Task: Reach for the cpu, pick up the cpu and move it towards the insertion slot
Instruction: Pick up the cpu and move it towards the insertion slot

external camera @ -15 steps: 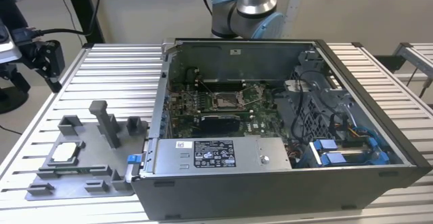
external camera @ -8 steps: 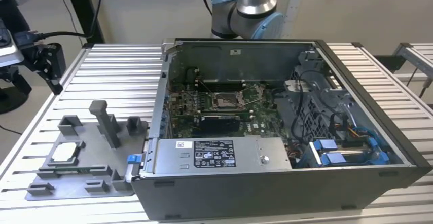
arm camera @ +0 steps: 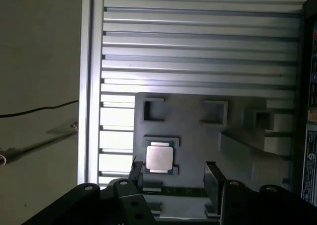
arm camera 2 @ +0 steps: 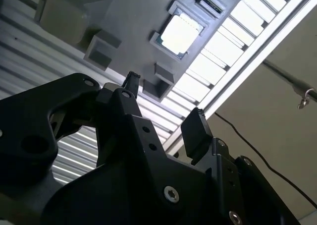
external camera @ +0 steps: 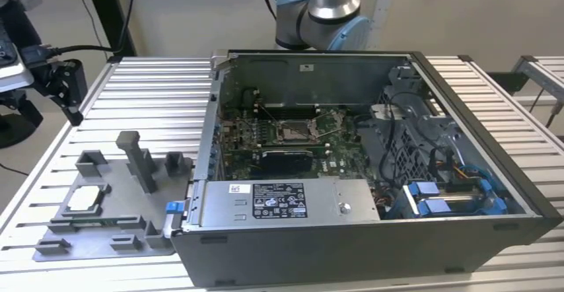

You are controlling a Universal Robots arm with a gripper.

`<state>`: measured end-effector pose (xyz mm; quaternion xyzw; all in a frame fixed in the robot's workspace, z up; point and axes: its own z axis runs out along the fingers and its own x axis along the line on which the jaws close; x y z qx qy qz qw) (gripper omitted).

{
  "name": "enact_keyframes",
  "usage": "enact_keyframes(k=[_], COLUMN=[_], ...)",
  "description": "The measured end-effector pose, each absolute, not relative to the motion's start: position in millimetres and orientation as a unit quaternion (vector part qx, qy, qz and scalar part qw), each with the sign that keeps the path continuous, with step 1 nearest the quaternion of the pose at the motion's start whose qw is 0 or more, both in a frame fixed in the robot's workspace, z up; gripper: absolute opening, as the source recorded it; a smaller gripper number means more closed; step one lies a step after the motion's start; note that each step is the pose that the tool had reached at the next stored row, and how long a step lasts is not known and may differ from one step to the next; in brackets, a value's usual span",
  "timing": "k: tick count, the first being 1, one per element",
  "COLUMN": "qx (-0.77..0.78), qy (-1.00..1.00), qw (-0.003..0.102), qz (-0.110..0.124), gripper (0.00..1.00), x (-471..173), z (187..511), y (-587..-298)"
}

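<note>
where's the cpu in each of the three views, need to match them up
Exterior view: the cpu lies in a recess of the grey tray, at the exterior view's left.
First wrist view: the cpu lies in that recess, ahead of the open gripper.
Second wrist view: the cpu shows bright, beyond the gripper.
Shared landmark: the grey tray.

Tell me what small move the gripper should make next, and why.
Probably shift sideways to centre over the cpu, then descend. The gripper is open, empty and still apart from the cpu. In the first wrist view the cpu lies close to one finger rather than midway between the two.
</note>
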<state>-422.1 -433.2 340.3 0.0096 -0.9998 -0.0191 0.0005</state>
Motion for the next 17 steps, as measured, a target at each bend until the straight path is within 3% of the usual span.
enact_keyframes(k=[17], qx=[0.010], qy=[-1.000], qw=[0.000], qz=[-0.019], gripper=[1.00], x=[-422.0], z=[334.8], y=[-433.2])
